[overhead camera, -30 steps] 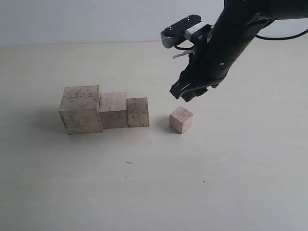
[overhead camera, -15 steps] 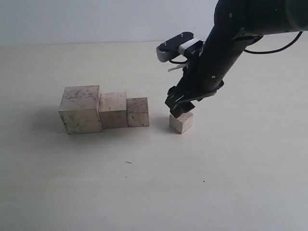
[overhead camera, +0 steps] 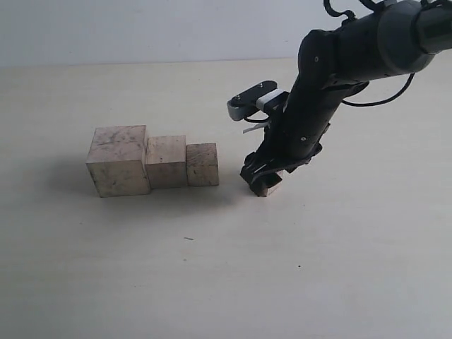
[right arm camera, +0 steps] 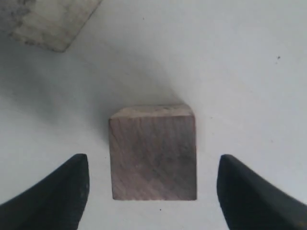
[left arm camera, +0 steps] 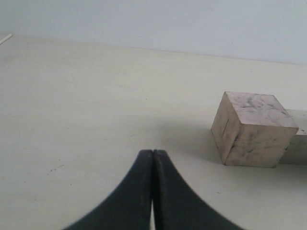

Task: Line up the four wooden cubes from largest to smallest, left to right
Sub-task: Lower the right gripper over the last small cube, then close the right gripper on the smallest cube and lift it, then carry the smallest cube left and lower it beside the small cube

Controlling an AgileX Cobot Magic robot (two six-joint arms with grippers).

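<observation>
Three pale wooden cubes stand touching in a row on the table: the largest cube (overhead camera: pixel 118 160) (left arm camera: pixel 253 128) on the left, the second cube (overhead camera: pixel 167 162) beside it, the third cube (overhead camera: pixel 202 164) on the right. The smallest cube (overhead camera: pixel 271 185) (right arm camera: pixel 153 152) sits apart to their right, mostly hidden by the right arm in the exterior view. My right gripper (overhead camera: pixel 263 176) (right arm camera: pixel 152 184) is down around this smallest cube, open, one finger on each side with gaps showing. My left gripper (left arm camera: pixel 153 155) is shut and empty, some way from the largest cube.
The pale table top (overhead camera: pixel 212 268) spreads all round the cubes. A corner of the third cube (right arm camera: pixel 50 21) shows at the edge of the right wrist view. A pale wall (overhead camera: pixel 141 28) lies behind the table.
The right arm has come down from above the smallest cube until its open fingers straddle it. The cubes have not moved.
</observation>
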